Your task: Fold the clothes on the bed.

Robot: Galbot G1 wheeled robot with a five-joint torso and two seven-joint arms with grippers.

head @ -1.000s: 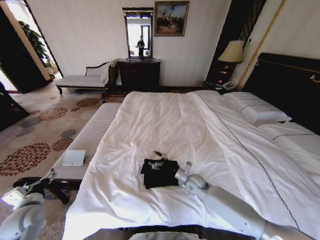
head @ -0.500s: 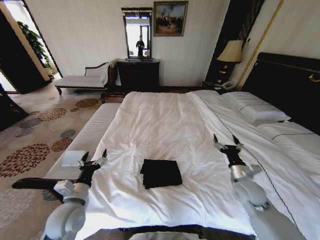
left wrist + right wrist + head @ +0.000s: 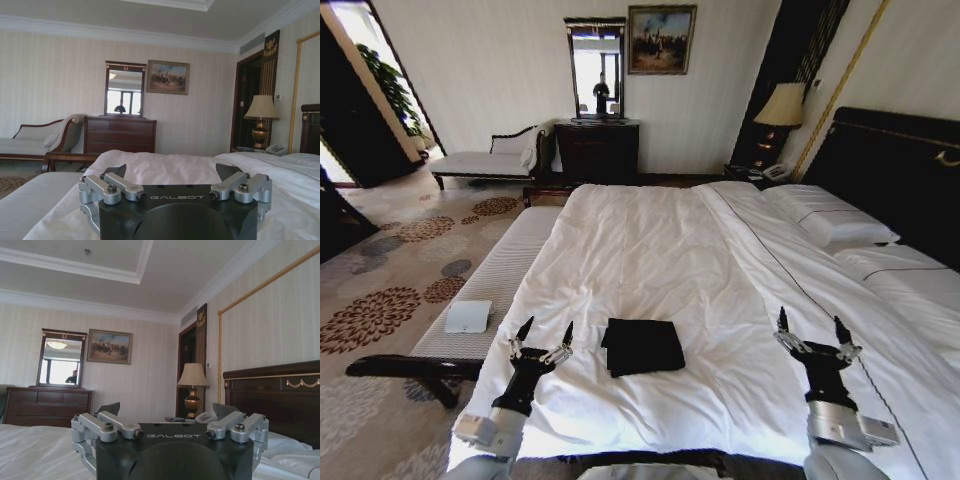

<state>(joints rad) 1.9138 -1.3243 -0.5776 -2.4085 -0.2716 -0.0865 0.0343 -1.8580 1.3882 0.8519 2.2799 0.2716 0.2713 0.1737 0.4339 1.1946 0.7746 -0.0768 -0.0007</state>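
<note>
Shirt (image 3: 641, 346): folded square on bed (image 3: 650, 250), lying between left gripper (image 3: 542, 335) and right gripper (image 3: 812, 332), both now withdrawn, jaws wide, empty; folding apparently complete.

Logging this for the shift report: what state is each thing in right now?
T-shirt: folded into a flat square on the bed.
Left gripper: open, empty, left of the T-shirt.
Right gripper: open, empty, to its right.
Lamp: cannot tell if lit.
</note>
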